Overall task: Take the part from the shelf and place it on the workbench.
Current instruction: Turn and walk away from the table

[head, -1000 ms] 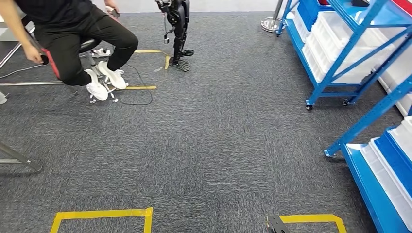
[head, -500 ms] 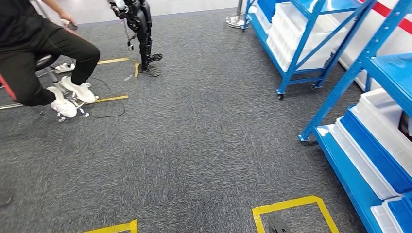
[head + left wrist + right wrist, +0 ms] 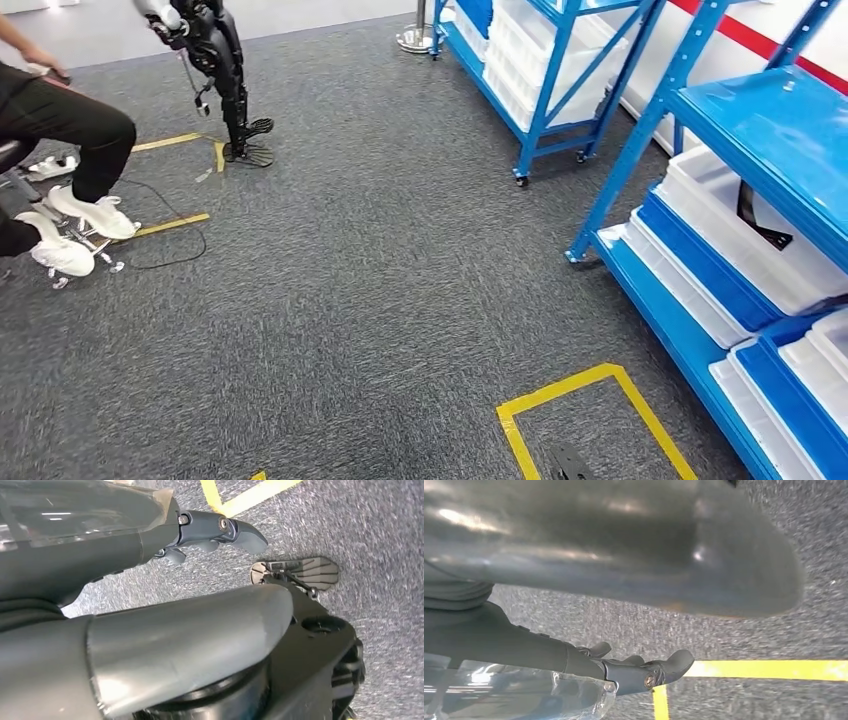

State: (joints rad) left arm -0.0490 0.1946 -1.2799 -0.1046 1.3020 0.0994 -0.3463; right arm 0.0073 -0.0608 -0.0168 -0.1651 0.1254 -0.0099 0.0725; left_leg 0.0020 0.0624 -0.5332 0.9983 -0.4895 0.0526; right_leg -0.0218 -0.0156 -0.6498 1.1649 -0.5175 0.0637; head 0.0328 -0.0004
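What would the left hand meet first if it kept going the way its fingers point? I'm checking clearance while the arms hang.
Probably the grey carpet. The left hand hangs empty, fingers toward the floor near yellow tape; the robot's own black leg and foot show right by that line, though depth is unclear.

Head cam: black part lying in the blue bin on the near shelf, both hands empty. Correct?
Not quite. In the head view the black part lies in a white bin on the near blue shelf, not a blue one. The rest holds: the left hand and right hand each hang over the carpet, holding nothing.
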